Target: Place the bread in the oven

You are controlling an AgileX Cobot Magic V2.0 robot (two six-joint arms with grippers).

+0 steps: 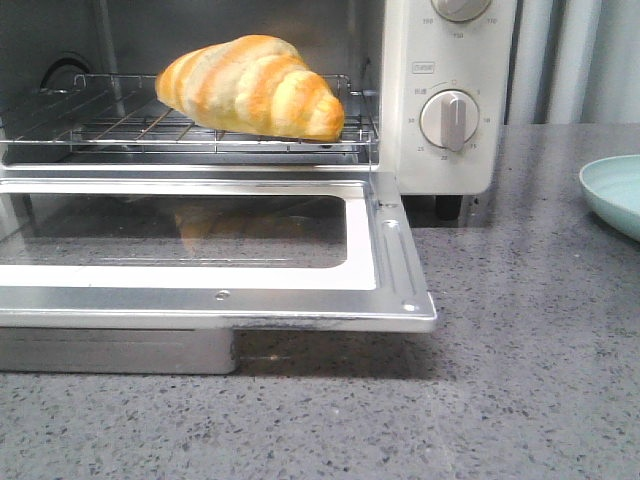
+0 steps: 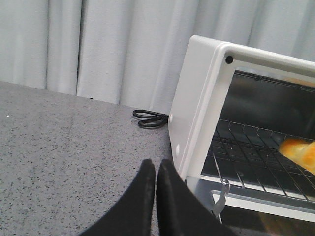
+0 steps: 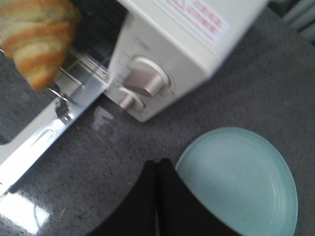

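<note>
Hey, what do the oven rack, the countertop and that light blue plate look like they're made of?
Wire rack: thin bright metal rods, probably chromed or stainless steel, shiny. Countertop: dark grey speckled surface with a soft sheen, likely polished stone or a composite. Plate: pale blue-green, smooth and slightly glossy, probably glazed ceramic, though plastic can't be ruled out.

The golden, cream-striped bread (image 1: 252,87) lies on the wire rack inside the cream-white oven (image 1: 440,110), door dropped open.

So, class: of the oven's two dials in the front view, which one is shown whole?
The lower dial is whole, its pointer upright; the upper dial is cut off by the picture's top edge.
</note>
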